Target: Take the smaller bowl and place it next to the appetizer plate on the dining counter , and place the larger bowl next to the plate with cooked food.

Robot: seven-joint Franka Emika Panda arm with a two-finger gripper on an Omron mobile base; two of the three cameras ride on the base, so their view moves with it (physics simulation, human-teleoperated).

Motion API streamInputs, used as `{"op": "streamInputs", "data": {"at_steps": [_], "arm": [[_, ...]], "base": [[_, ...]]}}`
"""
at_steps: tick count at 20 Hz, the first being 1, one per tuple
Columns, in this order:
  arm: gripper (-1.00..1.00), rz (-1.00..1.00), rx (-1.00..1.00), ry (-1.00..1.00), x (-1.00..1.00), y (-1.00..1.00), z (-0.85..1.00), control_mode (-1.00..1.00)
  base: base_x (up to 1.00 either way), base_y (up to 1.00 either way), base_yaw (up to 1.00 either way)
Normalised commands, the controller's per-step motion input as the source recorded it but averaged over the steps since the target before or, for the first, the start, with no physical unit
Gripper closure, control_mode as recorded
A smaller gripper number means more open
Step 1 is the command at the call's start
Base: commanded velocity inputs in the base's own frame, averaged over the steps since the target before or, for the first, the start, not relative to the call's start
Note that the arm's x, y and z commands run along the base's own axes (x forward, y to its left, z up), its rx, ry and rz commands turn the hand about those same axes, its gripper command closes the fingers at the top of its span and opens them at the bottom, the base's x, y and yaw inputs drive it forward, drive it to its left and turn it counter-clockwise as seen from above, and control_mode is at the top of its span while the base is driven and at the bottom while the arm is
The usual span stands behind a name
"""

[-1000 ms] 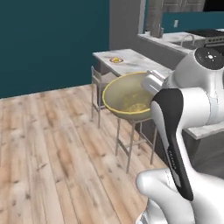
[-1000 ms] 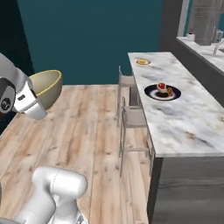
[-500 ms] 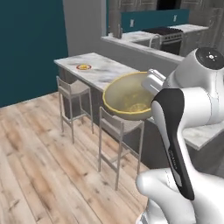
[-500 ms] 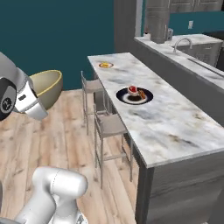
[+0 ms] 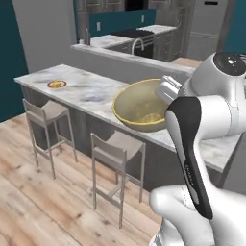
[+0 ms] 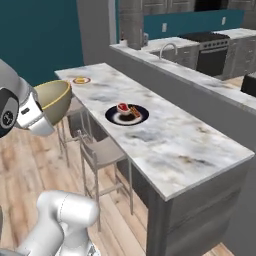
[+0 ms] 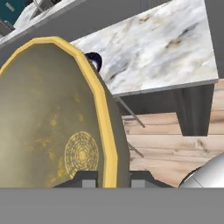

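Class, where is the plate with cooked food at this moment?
In the right base view, the plate with cooked food sits mid-length on the dining counter, near its stool-side edge, with the appetizer plate toward the far end.

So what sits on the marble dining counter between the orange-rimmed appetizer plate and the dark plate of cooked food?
Nothing: the right base view shows bare veined marble counter between the orange-rimmed plate and dark plate.
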Motion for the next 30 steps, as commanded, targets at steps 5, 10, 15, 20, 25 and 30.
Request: {"op": "streamInputs", "data": {"at_steps": [5,10,15,20,25,30], "arm": [[1.00,0.00,0.00,0.00,0.00,0.00,0.00,1.00],[1.00,0.00,0.00,0.00,0.00,0.00,0.00,1.00],[1.00,0.00,0.00,0.00,0.00,0.00,0.00,1.00],[1.00,0.00,0.00,0.00,0.00,0.00,0.00,1.00],[1.00,0.00,0.00,0.00,0.00,0.00,0.00,1.00],[1.00,0.00,0.00,0.00,0.00,0.00,0.00,1.00]], "base": [[0.28,0.52,-0.47],[0.28,0.65,-0.47],[0.31,0.88,-0.45],[0.23,0.70,-0.42],[0.25,0.14,-0.39],[0.14,0.00,-0.36]]}}
